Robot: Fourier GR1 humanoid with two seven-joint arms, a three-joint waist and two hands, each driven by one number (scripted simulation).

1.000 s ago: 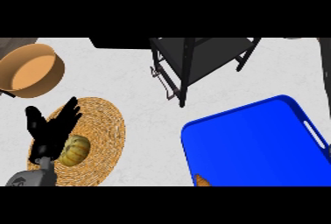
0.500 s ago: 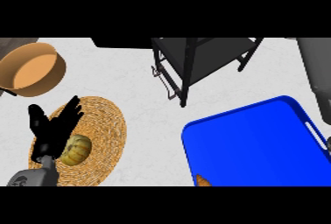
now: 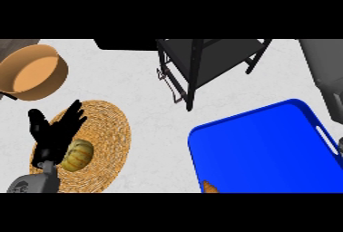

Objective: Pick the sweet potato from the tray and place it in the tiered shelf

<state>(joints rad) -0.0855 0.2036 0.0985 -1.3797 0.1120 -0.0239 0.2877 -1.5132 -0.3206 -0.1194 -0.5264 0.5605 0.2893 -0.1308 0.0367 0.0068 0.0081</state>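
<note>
We count one blue tray [image 3: 268,145], one dark tiered shelf [image 3: 208,63], one woven mat [image 3: 100,136], one wooden bowl [image 3: 33,72], one small squash [image 3: 77,155] and one sweet potato [image 3: 210,187], only its tip showing at the tray's lower edge. Our left hand [image 3: 53,133] rests over the mat, fingers apart and upright, touching nothing we can make out. Our right forearm [image 3: 325,68] shows at the right edge, its hand unseen. No writing is readable.

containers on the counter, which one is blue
The tray at the lower right is blue; the round bowl at upper left is tan and the woven mat is straw-coloured.
</note>
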